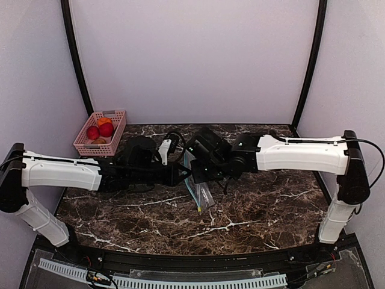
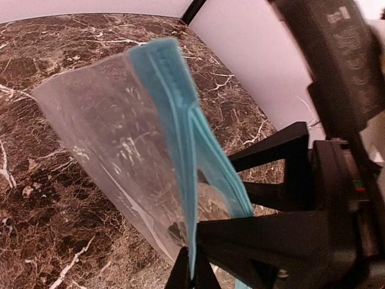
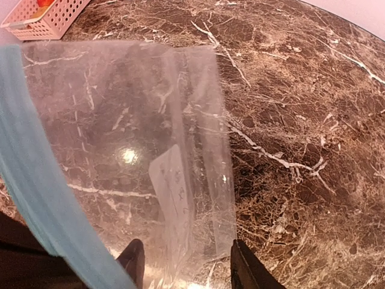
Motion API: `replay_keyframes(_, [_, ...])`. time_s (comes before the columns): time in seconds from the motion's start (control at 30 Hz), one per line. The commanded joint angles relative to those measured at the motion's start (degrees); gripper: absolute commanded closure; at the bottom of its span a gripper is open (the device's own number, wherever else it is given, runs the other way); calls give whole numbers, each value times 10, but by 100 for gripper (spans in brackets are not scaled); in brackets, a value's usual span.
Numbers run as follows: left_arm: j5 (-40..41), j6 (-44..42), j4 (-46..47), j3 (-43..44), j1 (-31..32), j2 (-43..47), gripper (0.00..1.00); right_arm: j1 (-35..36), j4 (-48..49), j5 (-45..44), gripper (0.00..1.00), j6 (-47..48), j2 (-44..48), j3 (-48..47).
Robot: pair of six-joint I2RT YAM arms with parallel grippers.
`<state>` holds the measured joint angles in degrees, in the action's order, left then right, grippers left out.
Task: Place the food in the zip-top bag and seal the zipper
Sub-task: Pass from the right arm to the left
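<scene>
The bag [image 1: 203, 194] is held up near the middle of the table [image 1: 271, 205], between the two arms, which reach in from left and right. It looks empty, and whether its lower end touches the table cannot be told. The left tool [image 2: 191, 274] has its two thin fingertips pressed together on the zipper [image 2: 180, 114], pinching that teal strip near one end, so the clear sheet fans up and away from it. The right tool [image 3: 187, 265] is spread wide. Its two fingertips [image 3: 133, 257] stand apart at the bottom of the right wrist view with the clear sheet and its white label [image 3: 174, 186] lying across the gap, and nothing shows them closing on the plastic. In the left wrist view the right arm's black parts sit just beside the zipper. The food [image 1: 106, 129] lies in the pink basket [image 1: 118, 129] at the far left, well apart from the bag.
</scene>
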<state>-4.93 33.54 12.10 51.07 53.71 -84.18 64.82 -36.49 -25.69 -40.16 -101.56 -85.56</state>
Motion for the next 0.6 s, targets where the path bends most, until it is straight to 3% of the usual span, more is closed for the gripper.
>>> replay_keyframes(0.0, [-39, -13, 39, -15, -4, 26, 99, -4, 13, 4, 50, 5, -26, -1])
replay_keyframes(0.37, [-28, -5, 43, -27, -4, 40, 99, -24, 9, -19, 32, -31, -50, 16])
replay_keyframes(0.57, [0, -10, 15, -28, -4, 55, 99, -38, -14, -58, 32, -39, -53, 21])
